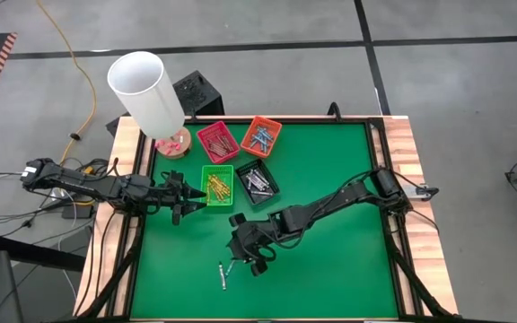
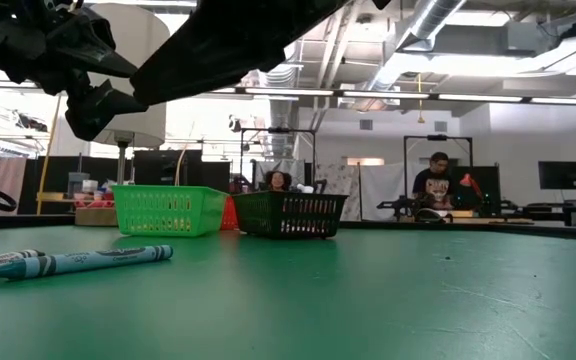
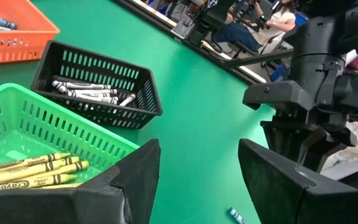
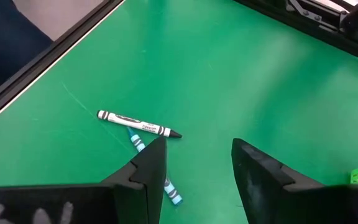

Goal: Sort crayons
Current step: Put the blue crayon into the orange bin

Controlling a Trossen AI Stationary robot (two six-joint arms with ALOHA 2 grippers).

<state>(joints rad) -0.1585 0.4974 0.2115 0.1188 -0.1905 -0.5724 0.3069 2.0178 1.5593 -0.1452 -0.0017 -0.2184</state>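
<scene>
The green table [image 1: 324, 231] carries everything, with a tall white cylinder [image 1: 146, 90] standing at its far left corner. The right arm reaches in from the right edge toward the middle, and its right gripper [image 1: 257, 260] hangs over the near centre with its fingers spread and nothing between them. The left arm comes in from the left edge; the left gripper [image 1: 191, 199] hovers just left of the green tray [image 1: 217, 185], fingers also apart and empty.

Four small trays sit in a cluster at the far centre. The red tray [image 1: 217, 141] and orange tray [image 1: 260, 135] form the far pair, red on the left. The green tray and black tray [image 1: 257, 182] form the near pair, green on the left. Yellow crayons [image 3: 27, 173] lie in the green tray, black-and-white ones [image 3: 89, 93] in the black tray, and blue ones [image 1: 260, 138] in the orange tray.

Two loose crayons lie on the bare table just near-left of the right gripper: a black-tipped crayon [image 4: 138, 124] crossing over a light blue crayon [image 4: 154, 168], the two touching.
</scene>
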